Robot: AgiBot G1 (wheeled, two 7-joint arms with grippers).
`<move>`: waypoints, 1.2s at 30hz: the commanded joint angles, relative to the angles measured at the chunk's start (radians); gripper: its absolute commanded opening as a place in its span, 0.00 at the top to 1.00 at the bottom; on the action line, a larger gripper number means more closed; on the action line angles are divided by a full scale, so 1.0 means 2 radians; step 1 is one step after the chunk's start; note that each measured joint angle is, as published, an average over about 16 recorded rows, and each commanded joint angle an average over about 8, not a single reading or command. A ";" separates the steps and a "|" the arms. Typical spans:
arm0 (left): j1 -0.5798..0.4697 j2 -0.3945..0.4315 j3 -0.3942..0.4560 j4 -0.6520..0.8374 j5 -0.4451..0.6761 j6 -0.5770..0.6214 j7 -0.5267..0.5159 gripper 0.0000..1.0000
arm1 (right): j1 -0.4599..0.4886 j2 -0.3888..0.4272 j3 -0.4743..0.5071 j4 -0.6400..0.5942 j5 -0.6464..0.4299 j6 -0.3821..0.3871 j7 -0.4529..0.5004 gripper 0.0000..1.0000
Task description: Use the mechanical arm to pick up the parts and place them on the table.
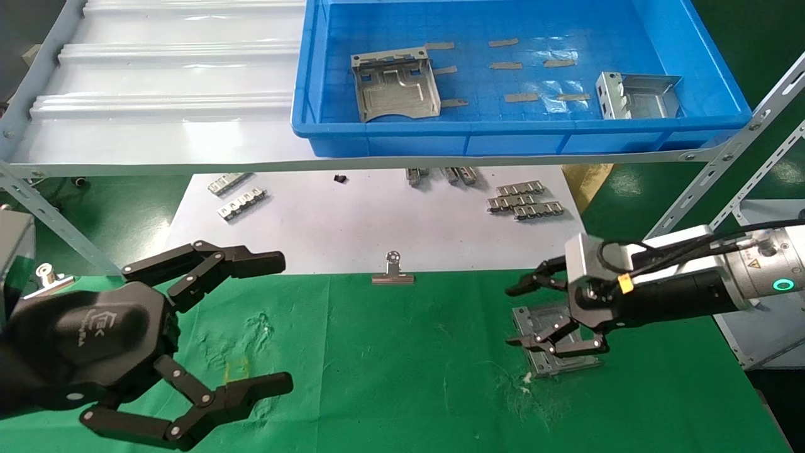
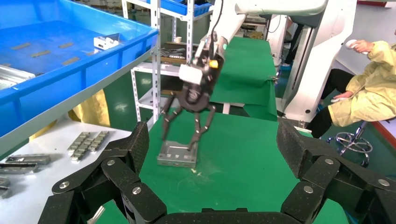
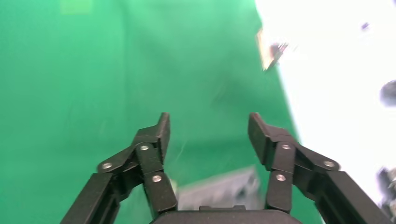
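Observation:
One silvery sheet-metal part [image 1: 556,365] lies flat on the green table [image 1: 409,371] at the right. My right gripper [image 1: 512,316] hangs open just over it, fingers spread, with one lower finger reaching down to the part. In the left wrist view the part [image 2: 176,156] rests on the cloth under the right gripper [image 2: 180,140]. The right wrist view shows the part [image 3: 219,191] blurred below the open right gripper [image 3: 208,130]. Two more parts [image 1: 395,85] [image 1: 638,95] lie in the blue bin [image 1: 503,129]. My left gripper [image 1: 283,322] is open and empty at the lower left.
The blue bin sits on a pale ribbed shelf [image 1: 157,94] above the table, with slanted metal braces [image 1: 723,170] at the right. White paper [image 1: 377,220] behind the cloth carries grey clip strips [image 1: 522,201] and a binder clip [image 1: 393,272].

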 commanded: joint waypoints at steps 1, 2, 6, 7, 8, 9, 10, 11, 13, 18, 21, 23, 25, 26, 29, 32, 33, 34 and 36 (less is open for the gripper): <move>0.000 0.000 0.000 0.000 0.000 0.000 0.000 0.00 | -0.004 0.009 0.014 0.007 0.025 -0.003 0.016 0.00; 0.000 0.000 0.000 0.000 0.000 0.000 0.000 0.00 | -0.004 0.011 0.016 0.008 0.029 -0.003 0.018 0.00; 0.000 0.000 0.000 0.000 0.000 0.000 0.000 0.00 | -0.006 0.014 0.020 0.011 0.036 -0.003 0.020 0.00; 0.000 0.000 0.000 0.000 0.000 0.000 0.000 0.00 | -0.006 0.014 0.019 0.010 0.035 -0.003 0.019 0.00; 0.000 0.000 0.000 0.000 0.000 0.000 0.000 0.00 | -0.006 0.012 0.017 0.010 0.032 -0.003 0.018 0.00; 0.000 0.000 0.000 0.000 0.000 0.000 0.000 0.00 | -0.006 0.011 0.016 0.009 0.030 -0.003 0.017 0.00; 0.000 0.000 0.000 0.000 0.000 0.000 0.000 0.00 | -0.006 0.011 0.016 0.009 0.028 -0.003 0.016 0.00; 0.000 0.000 0.000 0.000 0.000 0.000 0.000 0.00 | -0.006 0.011 0.016 0.010 0.027 -0.003 0.016 0.00; 0.000 0.000 0.000 0.000 0.000 0.000 0.000 0.00 | -0.009 0.011 0.018 0.013 0.026 -0.002 0.017 0.00; 0.000 0.000 0.000 0.000 0.000 0.000 0.000 0.00 | -0.028 0.021 0.041 0.043 0.033 0.001 0.035 0.00; 0.000 0.000 0.000 0.000 0.000 0.000 0.000 0.00 | -0.047 0.030 0.064 0.072 0.039 0.003 0.051 0.00; 0.000 0.000 0.000 0.000 0.000 0.000 0.000 0.00 | -0.060 0.037 0.079 0.091 0.044 0.005 0.063 0.00; 0.000 0.000 0.000 0.000 0.000 0.000 0.000 0.00 | -0.072 0.043 0.095 0.111 0.049 0.007 0.075 0.00; 0.000 0.000 0.000 0.000 0.000 0.000 0.000 0.00 | -0.079 0.046 0.102 0.121 0.051 0.008 0.080 0.00; 0.000 0.000 0.000 0.000 0.000 0.000 0.000 0.00 | -0.098 0.056 0.126 0.150 0.058 0.010 0.098 0.00; 0.000 0.000 0.000 0.000 0.000 0.000 0.000 0.00 | -0.117 0.065 0.149 0.180 0.065 0.013 0.115 0.00; 0.000 0.000 0.000 0.000 0.000 0.000 0.000 0.00 | -0.123 0.068 0.156 0.190 0.068 0.014 0.121 0.00; 0.000 0.000 0.000 0.000 0.000 0.000 0.000 0.00 | -0.130 0.072 0.164 0.200 0.070 0.015 0.127 0.00; 0.000 0.000 0.000 0.000 0.000 0.000 0.000 0.00 | -0.142 0.078 0.180 0.219 0.075 0.017 0.138 0.00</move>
